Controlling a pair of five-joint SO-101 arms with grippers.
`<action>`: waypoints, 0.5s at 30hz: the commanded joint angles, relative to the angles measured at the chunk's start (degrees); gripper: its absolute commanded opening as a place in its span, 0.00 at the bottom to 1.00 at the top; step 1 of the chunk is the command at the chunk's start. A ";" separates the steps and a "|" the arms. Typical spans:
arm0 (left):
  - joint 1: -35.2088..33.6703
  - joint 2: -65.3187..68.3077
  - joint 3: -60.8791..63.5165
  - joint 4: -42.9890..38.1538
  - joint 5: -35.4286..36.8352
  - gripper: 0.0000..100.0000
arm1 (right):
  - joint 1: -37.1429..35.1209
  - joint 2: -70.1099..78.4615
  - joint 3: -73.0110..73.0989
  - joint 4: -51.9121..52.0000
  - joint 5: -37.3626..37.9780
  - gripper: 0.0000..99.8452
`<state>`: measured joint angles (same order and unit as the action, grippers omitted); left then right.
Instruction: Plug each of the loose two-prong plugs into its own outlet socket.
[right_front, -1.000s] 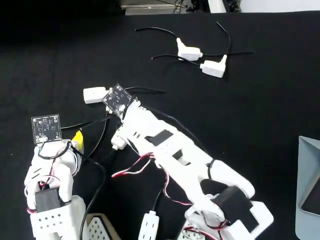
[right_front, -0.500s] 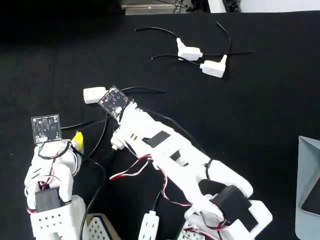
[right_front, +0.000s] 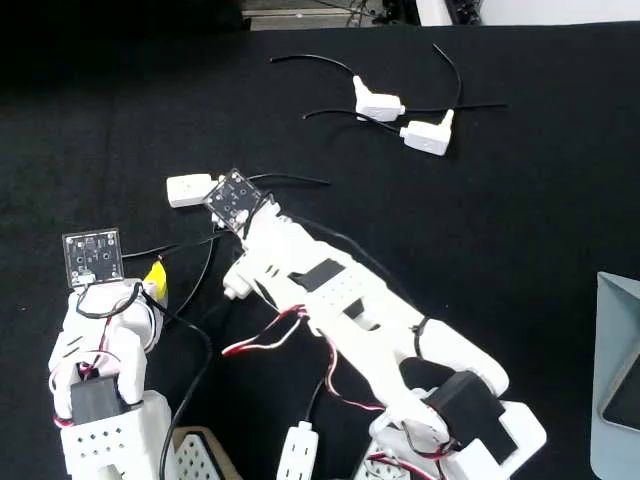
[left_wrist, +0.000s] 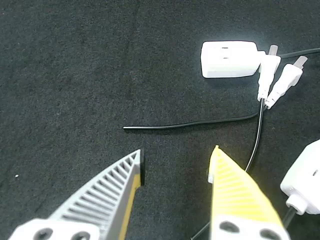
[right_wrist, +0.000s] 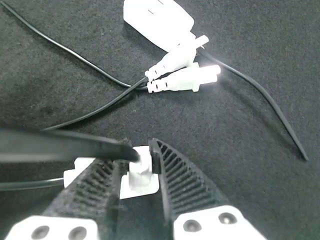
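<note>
Pinching gripper: right gripper (right_wrist: 140, 147); fingers pressed together on a small white plug (right_wrist: 139, 175) with a black cable (right_wrist: 60, 145) running off it; held low over the black table (right_front: 520, 250), left of centre
Idle gripper: left gripper (left_wrist: 177, 151); grey and yellow fingers spread apart, holding nothing; hovering over bare cloth at the near left
Second-nearest socket: white outlet socket (left_wrist: 229, 59) lying flat just beyond the right gripper, on the far-left side of it; apart from the held plug
Plugs by that socket: two white plugs (left_wrist: 267, 75) side by side at its right end; touching or just beside it; seated or not, cannot tell
Loose cord: thin black cord end (left_wrist: 190, 122) lying between left gripper and outlet socket
Far sockets: far socket block (right_front: 378, 103) and second far block (right_front: 428, 137), each with a black lead; far right of centre, well apart from both grippers
Near edge: white power strip (right_front: 297, 452) between the two arm bases
</note>
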<state>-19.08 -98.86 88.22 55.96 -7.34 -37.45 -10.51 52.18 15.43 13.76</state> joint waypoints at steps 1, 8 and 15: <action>-0.57 -0.35 -0.92 0.44 0.53 0.22 | 1.67 -0.04 -1.45 0.62 -0.53 0.01; -0.57 -0.35 -1.01 0.44 0.53 0.22 | 1.58 3.30 -2.07 0.26 -3.34 0.01; -0.57 -0.35 -1.01 0.44 0.53 0.22 | 1.85 5.85 -2.59 -2.55 -10.29 0.01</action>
<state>-19.08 -98.86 88.22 55.96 -7.34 -37.10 -5.41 50.07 13.23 7.08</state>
